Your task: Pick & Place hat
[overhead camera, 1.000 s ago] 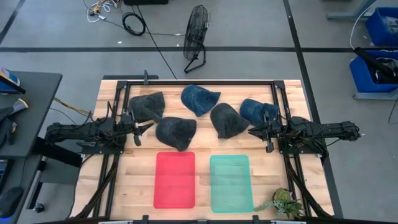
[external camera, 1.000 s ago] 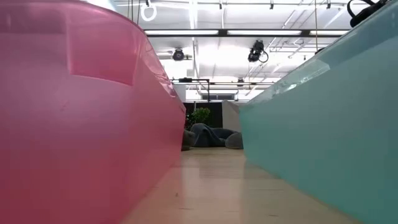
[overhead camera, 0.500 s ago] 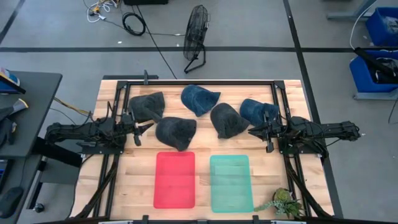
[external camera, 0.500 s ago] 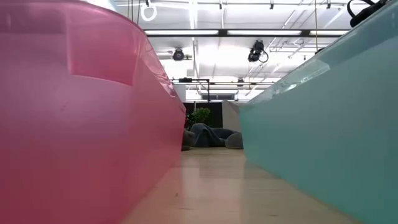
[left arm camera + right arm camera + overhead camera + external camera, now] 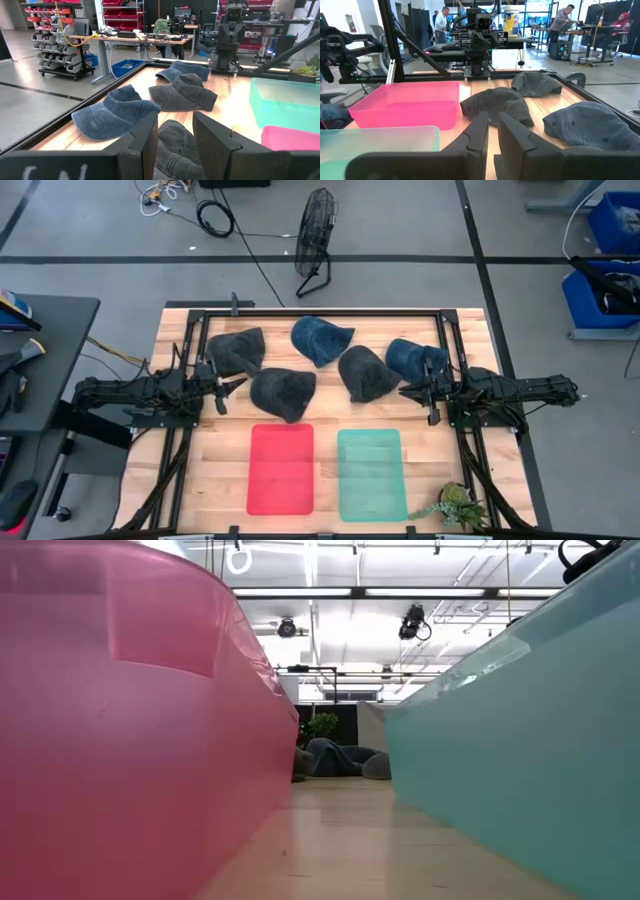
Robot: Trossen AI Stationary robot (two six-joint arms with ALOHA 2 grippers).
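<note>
Five caps lie flat on the wooden table, crowns up. Three are dark grey and two are blue. My left gripper is open at the table's left side, just left of the nearer grey cap, which shows below its fingers. My right gripper waits at the right side, open by a narrow gap, near the right blue cap and a grey cap. Neither touches a cap.
A red bin and a teal bin stand side by side near the table's near edge. A small plant sits at the near right corner. A black frame borders the table. People stand in the room beyond.
</note>
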